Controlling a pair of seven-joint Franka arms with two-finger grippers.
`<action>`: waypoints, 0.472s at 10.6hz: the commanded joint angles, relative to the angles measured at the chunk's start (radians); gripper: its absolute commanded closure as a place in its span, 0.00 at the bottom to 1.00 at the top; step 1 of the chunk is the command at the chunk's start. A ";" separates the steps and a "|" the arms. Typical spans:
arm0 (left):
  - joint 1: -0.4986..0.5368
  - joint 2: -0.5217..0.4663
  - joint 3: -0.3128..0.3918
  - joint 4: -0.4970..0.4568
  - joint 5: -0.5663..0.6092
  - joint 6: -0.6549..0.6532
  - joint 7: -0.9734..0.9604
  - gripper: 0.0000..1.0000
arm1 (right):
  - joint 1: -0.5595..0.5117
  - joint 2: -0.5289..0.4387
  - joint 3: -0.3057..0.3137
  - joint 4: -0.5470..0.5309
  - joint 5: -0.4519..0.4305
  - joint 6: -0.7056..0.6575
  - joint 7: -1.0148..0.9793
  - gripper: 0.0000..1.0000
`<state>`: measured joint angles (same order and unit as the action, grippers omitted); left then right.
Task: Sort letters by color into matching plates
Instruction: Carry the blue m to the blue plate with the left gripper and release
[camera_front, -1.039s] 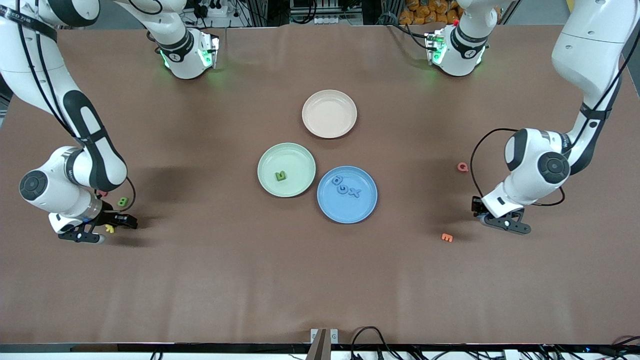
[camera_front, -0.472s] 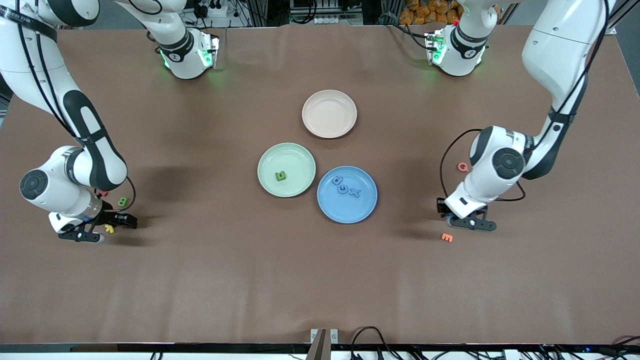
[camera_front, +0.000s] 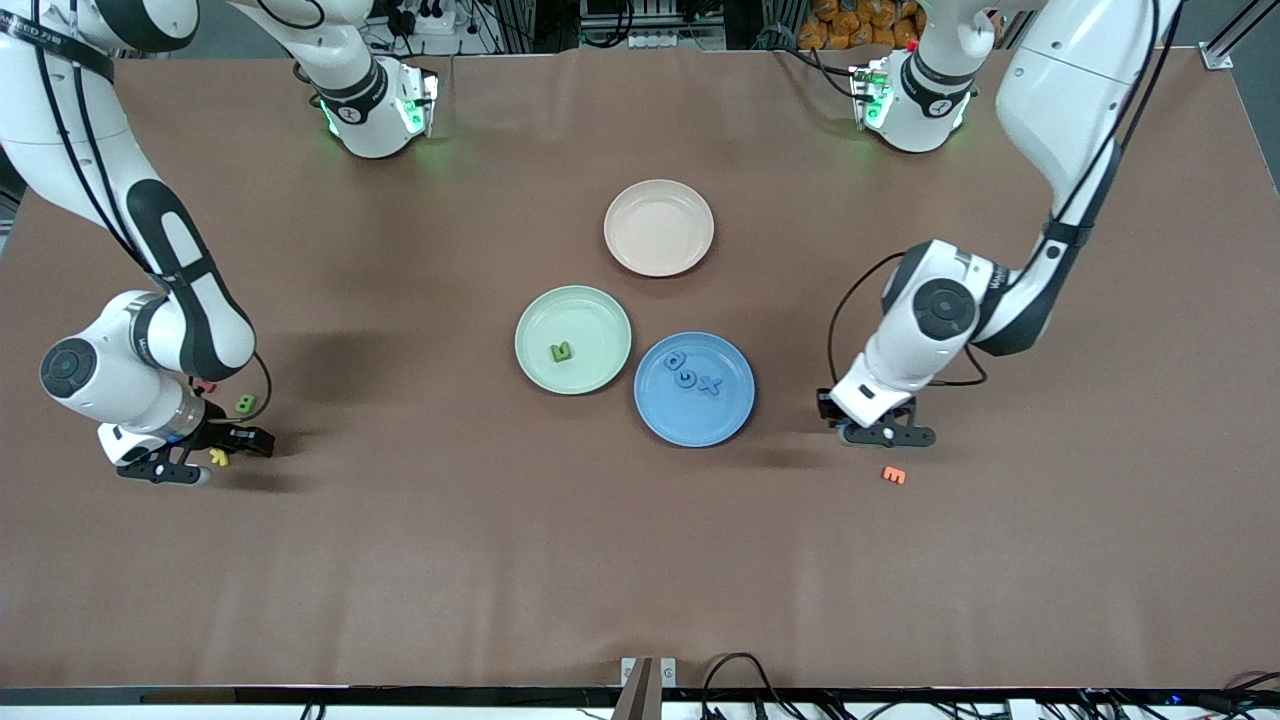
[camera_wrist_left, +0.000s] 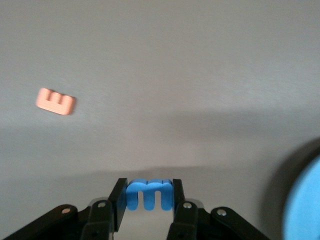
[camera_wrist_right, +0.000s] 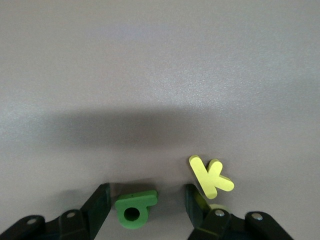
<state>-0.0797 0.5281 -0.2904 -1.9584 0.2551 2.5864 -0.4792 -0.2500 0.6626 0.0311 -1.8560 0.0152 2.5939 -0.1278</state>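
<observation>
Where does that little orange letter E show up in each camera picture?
Front view: the orange letter E lies toward the left arm's end of the table, nearer the camera than the blue plate.
Left wrist view: it lies on bare table.
Right wrist view: not in it.
Shared landmark: the blue plate, whose rim edges the left wrist view.

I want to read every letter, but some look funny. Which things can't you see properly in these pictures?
- Red letter, front view: nearly all hidden by the right arm.
- Blue letter, left wrist view: the shut left gripper covers its sides; in the front view the gripper hides it.
- Blue plate, left wrist view: blurred, cut off by the edge.
- Plate's three letters, front view: too small to read surely.
</observation>
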 joint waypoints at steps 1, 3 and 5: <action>-0.081 -0.014 0.008 0.015 0.016 -0.008 -0.146 1.00 | -0.012 -0.007 0.009 -0.040 -0.012 0.014 -0.010 0.31; -0.135 -0.010 0.008 0.050 0.010 -0.008 -0.237 1.00 | -0.014 -0.026 0.009 -0.063 -0.012 0.015 -0.010 0.31; -0.176 -0.008 0.008 0.073 0.007 -0.008 -0.310 1.00 | -0.017 -0.040 0.009 -0.075 -0.012 0.014 -0.010 0.29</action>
<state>-0.2097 0.5274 -0.2915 -1.9106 0.2551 2.5864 -0.7008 -0.2502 0.6560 0.0307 -1.8680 0.0152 2.6040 -0.1283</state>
